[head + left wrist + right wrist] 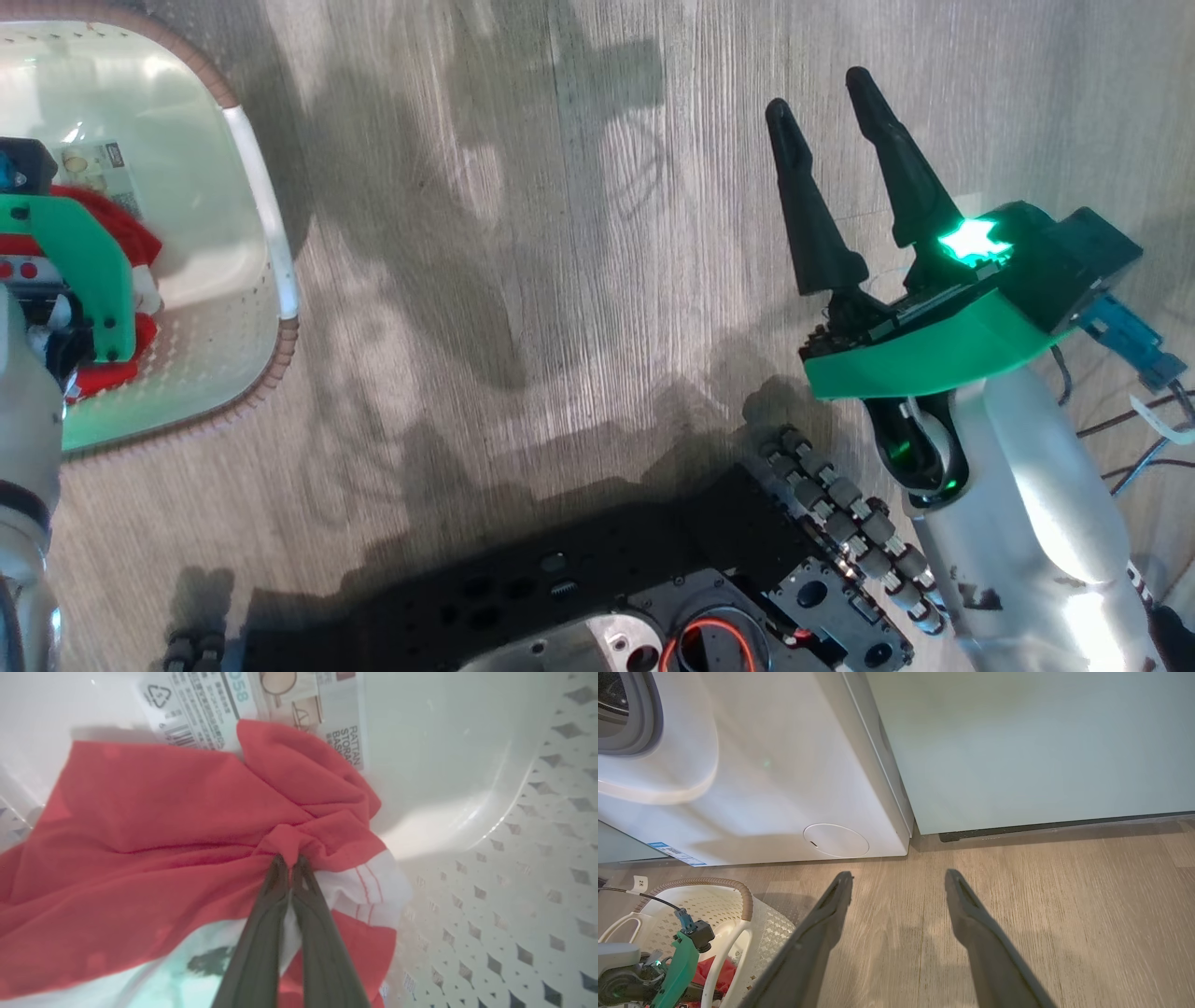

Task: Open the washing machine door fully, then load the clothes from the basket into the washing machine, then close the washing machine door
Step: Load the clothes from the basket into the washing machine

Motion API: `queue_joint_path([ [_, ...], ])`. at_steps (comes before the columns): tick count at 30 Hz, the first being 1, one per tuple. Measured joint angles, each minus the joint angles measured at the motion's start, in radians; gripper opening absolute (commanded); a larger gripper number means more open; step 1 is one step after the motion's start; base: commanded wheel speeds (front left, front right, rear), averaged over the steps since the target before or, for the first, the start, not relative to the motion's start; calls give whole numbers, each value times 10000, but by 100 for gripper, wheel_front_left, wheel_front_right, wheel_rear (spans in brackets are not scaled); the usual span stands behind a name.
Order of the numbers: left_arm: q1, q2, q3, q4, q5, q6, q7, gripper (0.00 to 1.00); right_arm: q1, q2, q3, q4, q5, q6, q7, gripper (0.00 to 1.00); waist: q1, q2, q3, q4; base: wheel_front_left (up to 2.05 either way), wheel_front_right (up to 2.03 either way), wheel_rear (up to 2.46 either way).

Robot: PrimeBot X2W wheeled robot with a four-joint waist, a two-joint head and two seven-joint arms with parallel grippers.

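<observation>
- Clothes [163, 812] lie red in the basket [514, 882], over its floor label [210, 700]; the left tool [289, 861] is pinched shut on a raised fold of them, probably to lift a garment out for loading.
- Right tool [899, 875] hangs spread and empty above the floor [1017, 914], well apart from the basket, likely held clear while the left arm works.
- Left wrist view makes the pinch plain; in the head view the basket sits at the upper left and the left arm's green bracket [84, 261] covers the fingers.
- Right wrist view adds the washer [784, 788] at upper left, its grey gasket [644, 718] exposed, so the door seems open, with the basket near it at lower left.
</observation>
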Motion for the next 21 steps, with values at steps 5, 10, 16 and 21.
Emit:
queue_joint_path([
  [5, 2, -2, -27, 10, -104, 0, -199, 0, -6, 0, 0, 4, 0, 0, 0, 100, 0, 0, -149, -54, 0, 0, 0],
  [10, 15, 0, -98, 12, -190, -2, -188, 0, -38, 0, 35, 12, 2, 0, 0, 100, 0, 0, -357, -135, 0, 0, 0],
  [16, 200, 10, -178, 13, -330, -13, -483, 0, -356, 0, 115, 134, 123, 0, 0, 100, 0, 0, -741, -284, 0, 0, 0],
  [21, 695, -54, -192, 25, -571, -182, -731, 0, -440, 0, 167, 226, 196, 0, 0, 100, 0, 0, -1358, -293, 0, 0, 0],
])
